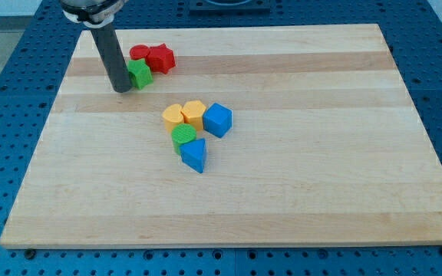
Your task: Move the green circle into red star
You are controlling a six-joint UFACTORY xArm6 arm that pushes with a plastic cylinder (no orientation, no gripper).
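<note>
Arm showed only as its end piece at the view's top left: a straight dark grey rod (114, 57), round in section, smooth, matte with a faint lighter sheen down one side. My tip (122, 90) was blunt and flat-ended, same dark colour. Above, a wider black collar (90, 11) with a pale silvery rim, cropped by the frame edge. Cables, screws, markings: couldn't make out.

My tip (121, 89) sits at about ten o'clock in the view, resting down on the desk (321, 192). The dark rod stands almost upright above it, leaning very slightly toward eleven o'clock as it rises. At the view's top edge the rod joins a wider round black-and-silver collar, which is cut off by the frame.
</note>
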